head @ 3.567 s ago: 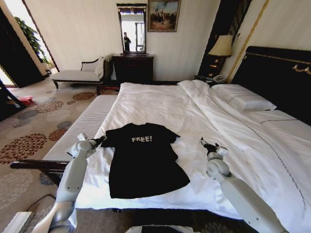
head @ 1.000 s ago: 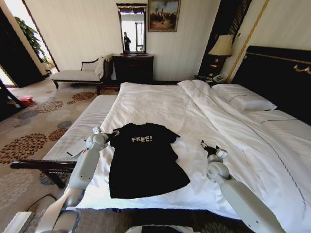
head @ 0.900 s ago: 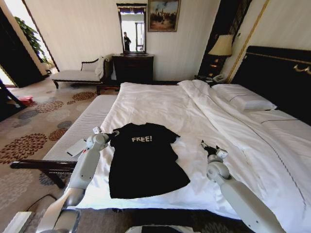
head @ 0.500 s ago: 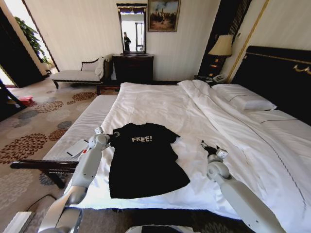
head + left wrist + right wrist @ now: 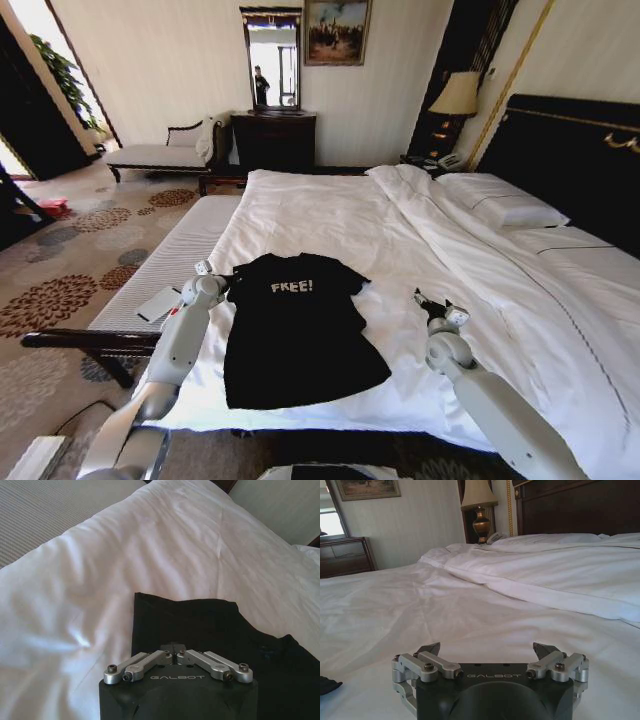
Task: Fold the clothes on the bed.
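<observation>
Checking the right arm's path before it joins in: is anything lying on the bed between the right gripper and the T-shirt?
Nothing visible. Only bare white sheet of the bed lies between the open right gripper and the T-shirt. The left gripper is at the shirt's far sleeve.

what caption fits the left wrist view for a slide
Left pincer shut at the sleeve edge of the black T-shirt on the white bed.

T-shirt (image 5: 298, 330): soft matt black cloth, white print. Bed (image 5: 330, 215): white cloth sheets, smooth with light creases; headboard (image 5: 575, 160) dark glossy wood. Left tool (image 5: 175, 656) and right tool (image 5: 487, 654): brushed metal links, matt black plastic body.
</observation>
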`<state>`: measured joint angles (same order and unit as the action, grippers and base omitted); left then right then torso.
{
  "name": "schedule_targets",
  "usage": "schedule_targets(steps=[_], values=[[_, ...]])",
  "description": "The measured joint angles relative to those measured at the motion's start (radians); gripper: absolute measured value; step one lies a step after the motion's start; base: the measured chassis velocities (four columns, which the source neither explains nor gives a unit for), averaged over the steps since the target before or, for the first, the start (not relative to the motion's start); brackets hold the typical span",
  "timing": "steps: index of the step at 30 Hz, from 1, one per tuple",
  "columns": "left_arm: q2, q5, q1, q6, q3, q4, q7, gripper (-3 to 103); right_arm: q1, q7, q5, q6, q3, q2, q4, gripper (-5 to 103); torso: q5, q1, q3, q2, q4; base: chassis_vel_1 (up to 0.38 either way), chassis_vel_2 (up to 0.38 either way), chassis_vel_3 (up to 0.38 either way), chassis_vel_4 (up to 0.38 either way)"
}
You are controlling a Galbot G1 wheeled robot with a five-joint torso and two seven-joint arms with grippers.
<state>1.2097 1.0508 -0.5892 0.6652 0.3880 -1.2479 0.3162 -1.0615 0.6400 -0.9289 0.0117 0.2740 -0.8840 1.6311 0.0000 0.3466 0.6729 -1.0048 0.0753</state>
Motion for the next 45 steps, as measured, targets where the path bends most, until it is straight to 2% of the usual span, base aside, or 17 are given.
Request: schedule_targets(steps=[13, 16, 19, 21, 22, 24, 25, 27, 30, 33, 36, 37, 39, 42, 45], values=[[-0.015, 0.008, -0.022, 0.003, -0.002, -0.036, 0.000, -1, 0.002, 0.000, 0.000, 0.000, -0.008, -0.001, 0.004, 100, 0.0001, 0.000, 0.000, 0.000, -0.0002, 0.000, 0.000, 0.000, 0.000], [-0.006, -0.001, -0.015, 0.003, -0.004, -0.015, 0.002, 15, -0.003, 0.000, 0.001, 0.000, -0.004, 0.000, 0.007, 100, 0.0000, 0.000, 0.000, 0.000, 0.0000, 0.000, 0.000, 0.000, 0.000], [-0.003, -0.005, -0.011, 0.003, -0.005, -0.006, 0.002, 20, -0.007, 0.000, 0.001, 0.000, 0.000, 0.001, 0.007, 100, 0.0000, 0.000, 0.000, 0.000, 0.0000, 0.000, 0.000, 0.000, 0.000], [0.001, -0.011, -0.005, 0.003, -0.006, 0.008, 0.002, 31, -0.012, 0.000, 0.003, 0.000, 0.007, 0.002, 0.007, 100, 0.0000, 0.000, 0.000, 0.000, 0.0000, 0.000, 0.000, 0.000, 0.000], [0.001, -0.011, -0.005, 0.003, -0.006, 0.008, 0.002, 31, -0.012, 0.000, 0.003, 0.000, 0.007, 0.002, 0.007, 100, 0.0000, 0.000, 0.000, 0.000, 0.0000, 0.000, 0.000, 0.000, 0.000], [0.004, -0.016, -0.001, 0.002, -0.007, 0.017, 0.002, 42, -0.014, 0.000, 0.003, 0.000, 0.009, 0.002, 0.007, 100, 0.0000, 0.000, 0.000, 0.000, 0.0000, 0.000, 0.000, 0.000, 0.000], [0.005, -0.018, 0.001, 0.002, -0.007, 0.021, 0.002, 42, -0.014, 0.000, 0.003, 0.000, 0.009, 0.002, 0.007, 100, 0.0000, 0.000, 0.000, 0.000, 0.0000, 0.000, 0.000, 0.000, 0.000], [0.007, -0.021, 0.005, 0.001, -0.008, 0.028, 0.001, 53, -0.014, 0.000, 0.003, 0.000, 0.009, 0.002, 0.007, 100, 0.0000, 0.000, 0.000, 0.000, 0.0000, 0.000, 0.000, 0.000, 0.000], [0.008, -0.022, 0.008, 0.001, -0.008, 0.031, 0.001, 58, -0.013, 0.000, 0.003, 0.000, 0.009, 0.001, 0.007, 100, 0.0000, 0.000, 0.000, 0.000, 0.0000, 0.000, 0.000, 0.000, 0.000], [0.012, -0.023, 0.014, -0.001, -0.010, 0.036, -0.001, 74, -0.013, 0.000, 0.004, -0.001, 0.009, 0.000, 0.007, 100, 0.0001, 0.000, 0.000, 0.000, -0.0002, 0.000, 0.000, 0.000, 0.000], [0.015, -0.025, 0.017, -0.002, -0.012, 0.040, -0.001, 80, -0.013, 0.000, 0.004, -0.001, 0.009, -0.001, 0.007, 100, 0.0000, 0.000, 0.000, 0.000, -0.0002, 0.000, 0.000, 0.000, 0.000], [0.015, -0.025, 0.017, -0.002, -0.012, 0.040, -0.001, 80, -0.013, 0.000, 0.004, -0.001, 0.009, -0.001, 0.007, 100, 0.0000, 0.000, 0.000, 0.000, -0.0002, 0.000, 0.000, 0.000, 0.000], [0.019, -0.029, 0.020, -0.003, -0.014, 0.043, -0.002, 69, -0.014, 0.000, 0.004, -0.001, 0.009, -0.001, 0.007, 100, 0.0000, 0.000, 0.000, 0.000, -0.0001, 0.000, 0.000, 0.000, 0.000], [0.024, -0.034, 0.022, -0.004, -0.017, 0.046, -0.004, 64, -0.016, 0.000, 0.005, -0.001, 0.013, -0.001, 0.007, 100, 0.0001, 0.000, 0.000, 0.000, -0.0001, 0.000, 0.000, 0.000, 0.000], [0.031, -0.036, 0.024, -0.004, -0.021, 0.046, -0.004, 46, -0.021, 0.000, 0.005, -0.001, 0.020, 0.000, 0.007, 100, 0.0001, 0.000, 0.000, 0.000, 0.0000, 0.000, 0.000, 0.000, 0.000]])
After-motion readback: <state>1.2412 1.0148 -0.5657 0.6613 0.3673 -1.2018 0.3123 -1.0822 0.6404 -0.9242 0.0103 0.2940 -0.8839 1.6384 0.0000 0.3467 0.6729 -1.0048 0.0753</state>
